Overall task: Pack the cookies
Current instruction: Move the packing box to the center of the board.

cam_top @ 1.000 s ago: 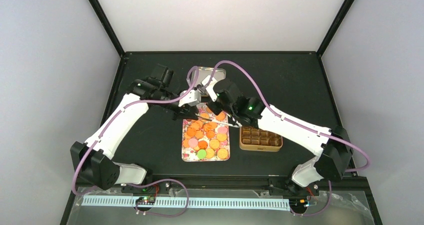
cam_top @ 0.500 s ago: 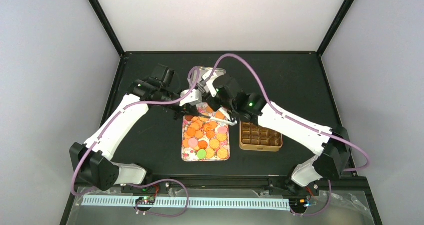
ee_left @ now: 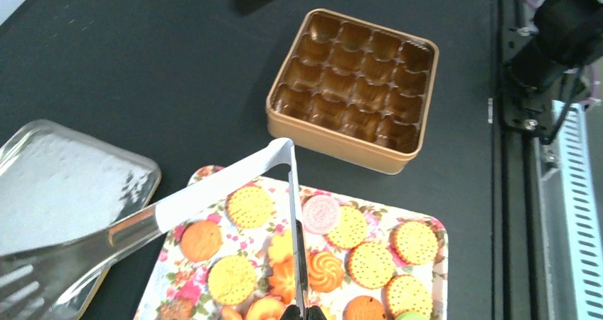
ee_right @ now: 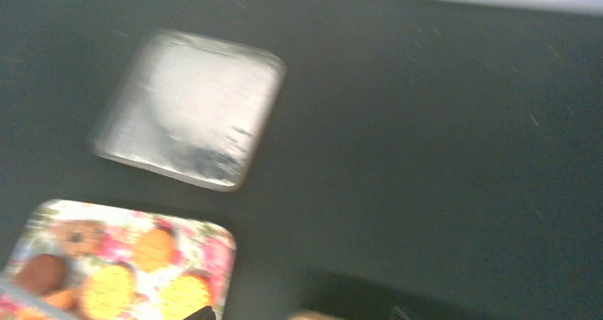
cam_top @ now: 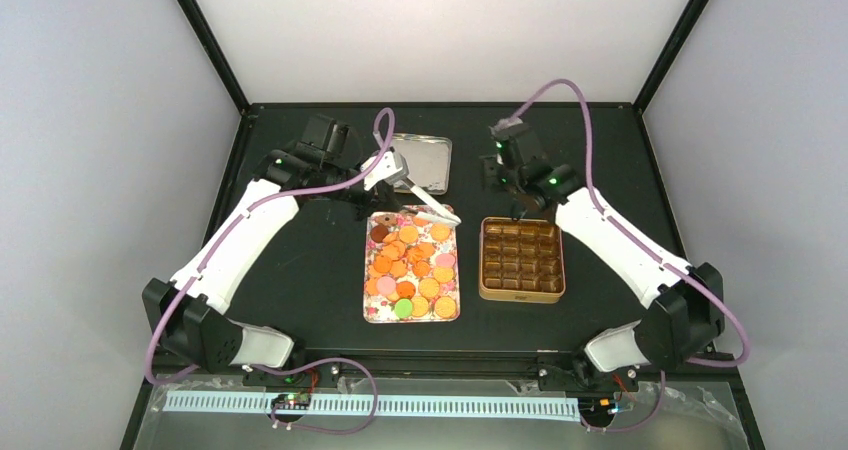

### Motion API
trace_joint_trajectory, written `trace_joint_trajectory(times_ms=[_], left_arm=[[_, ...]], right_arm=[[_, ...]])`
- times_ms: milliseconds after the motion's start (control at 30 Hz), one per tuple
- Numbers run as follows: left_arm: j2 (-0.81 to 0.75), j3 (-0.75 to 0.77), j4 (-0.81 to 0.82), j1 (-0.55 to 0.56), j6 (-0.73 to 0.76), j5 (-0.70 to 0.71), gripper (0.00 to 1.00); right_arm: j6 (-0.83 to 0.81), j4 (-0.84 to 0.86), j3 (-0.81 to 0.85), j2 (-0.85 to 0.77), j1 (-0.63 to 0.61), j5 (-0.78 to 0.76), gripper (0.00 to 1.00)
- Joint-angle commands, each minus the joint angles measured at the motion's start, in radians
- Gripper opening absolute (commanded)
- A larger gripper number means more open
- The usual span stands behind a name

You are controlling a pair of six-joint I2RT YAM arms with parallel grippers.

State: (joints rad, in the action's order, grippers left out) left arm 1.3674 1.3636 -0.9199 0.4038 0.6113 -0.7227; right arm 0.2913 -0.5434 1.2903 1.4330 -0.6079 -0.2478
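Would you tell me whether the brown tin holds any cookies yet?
Empty. In the left wrist view every compartment of the brown tin is bare, and the cookies lie on the floral tray.

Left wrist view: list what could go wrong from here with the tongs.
The tongs are spread open with no cookie between; lowered like that they might shove the cookies off the floral tray. The cookies overlap, so a pinch might lift two. The tin has snug compartments; a dropped cookie could straddle a divider.
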Motion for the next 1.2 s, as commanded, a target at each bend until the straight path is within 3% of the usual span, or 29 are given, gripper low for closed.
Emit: trace_joint_trajectory(times_ms=[0,233,567,900,1167], left_arm=[[-0.04,-0.007,0.087,-0.024,-0.071,0.096,0.02],[-0.047,-0.004,0.1,-0.03,-0.045,0.073,0.01],[-0.017,0.055,0.085,-0.03,0.001,0.026,0.01],[-0.011,0.076,0.018,-0.03,0.061,-0.008,0.02],[-0.007,0.076,0.006,-0.03,0.065,-0.034,0.02]], right_arm=[[0.133,-0.115,-0.15,-0.079,0.123,-0.048,0.67],[0.192,-0.056,-0.39,-0.242,0.341,0.076,0.9],[0.251,0.078,-0.556,-0.215,0.497,0.29,0.93],[0.371,0.227,-0.587,-0.095,0.495,0.545,0.87],[0.484,0.24,-0.586,-0.117,0.421,0.533,0.85]])
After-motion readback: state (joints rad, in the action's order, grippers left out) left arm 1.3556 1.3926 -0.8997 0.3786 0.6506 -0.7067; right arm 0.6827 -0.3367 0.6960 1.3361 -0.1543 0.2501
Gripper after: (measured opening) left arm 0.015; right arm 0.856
